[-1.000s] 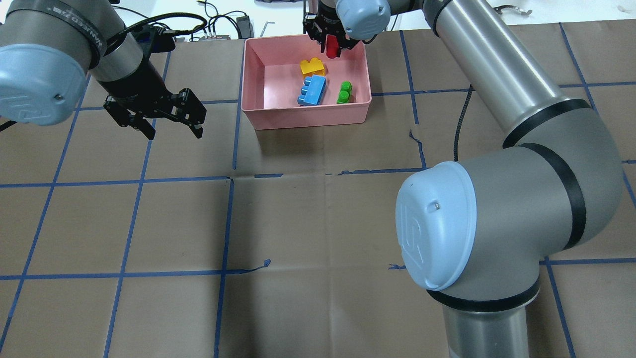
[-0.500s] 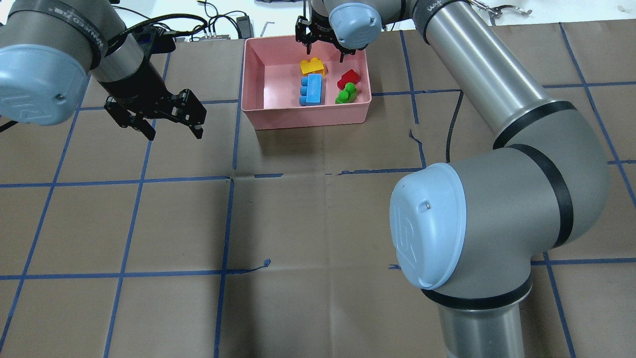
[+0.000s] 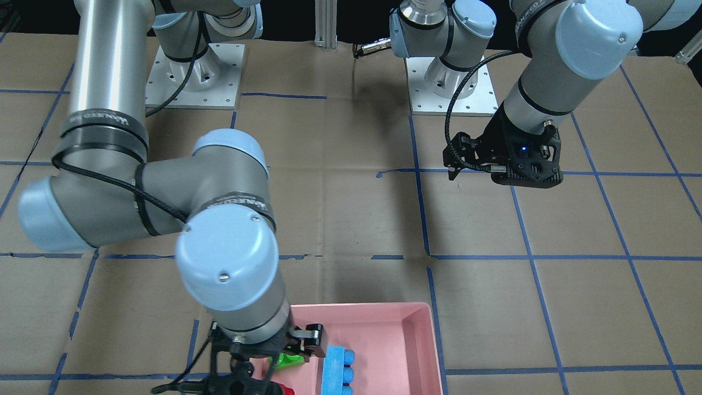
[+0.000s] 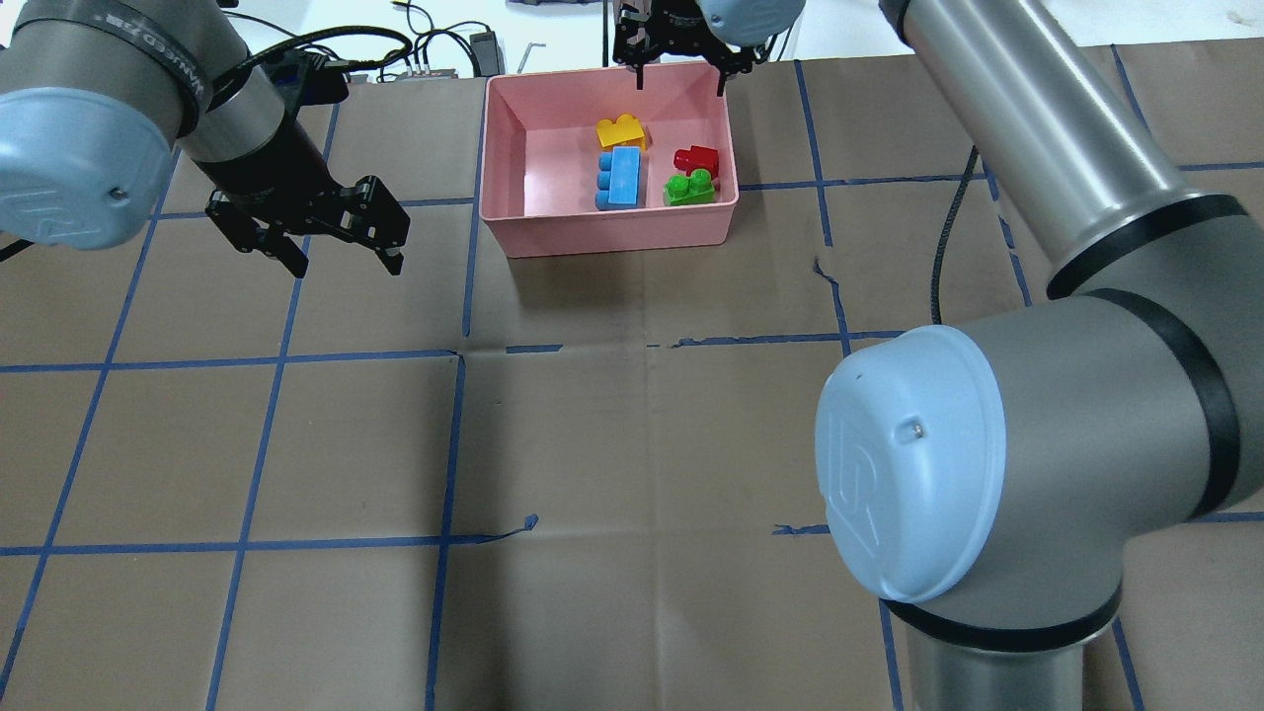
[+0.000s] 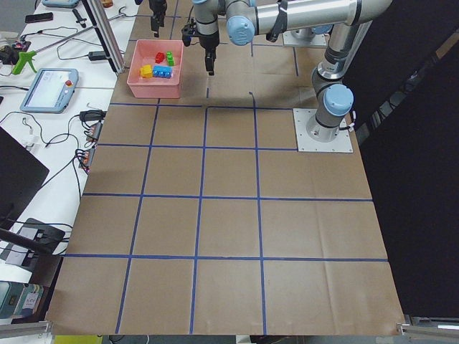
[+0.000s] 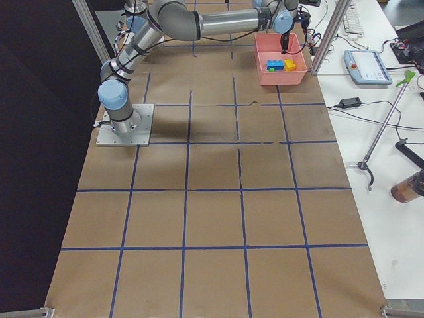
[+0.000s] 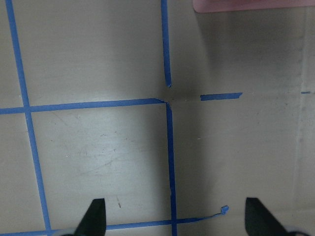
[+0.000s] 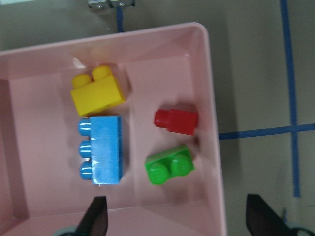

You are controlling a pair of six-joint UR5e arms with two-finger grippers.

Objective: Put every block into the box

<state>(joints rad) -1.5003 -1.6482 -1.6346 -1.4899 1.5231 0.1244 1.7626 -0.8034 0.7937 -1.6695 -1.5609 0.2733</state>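
Right wrist-mounted view: the plastic yellow two-stud brick (image 8: 98, 93), blue three-stud brick (image 8: 101, 156), red one-stud brick (image 8: 176, 121) and green two-stud brick (image 8: 170, 164) lie inside the shallow pink plastic tray (image 8: 212, 88). The right tool (image 8: 179, 221) above it and the left tool (image 4: 346, 252) off to one side both gape wide and empty. A low exit could snag the rim and spill them.

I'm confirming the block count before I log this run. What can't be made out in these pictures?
- Front-facing view: the yellow block lies past the bottom edge. The red block is cut by that edge. The green block is partly behind the right gripper.
- Side views: the blocks are too small to count studs.
- Left wrist view: only a strip of the box shows at the top edge.
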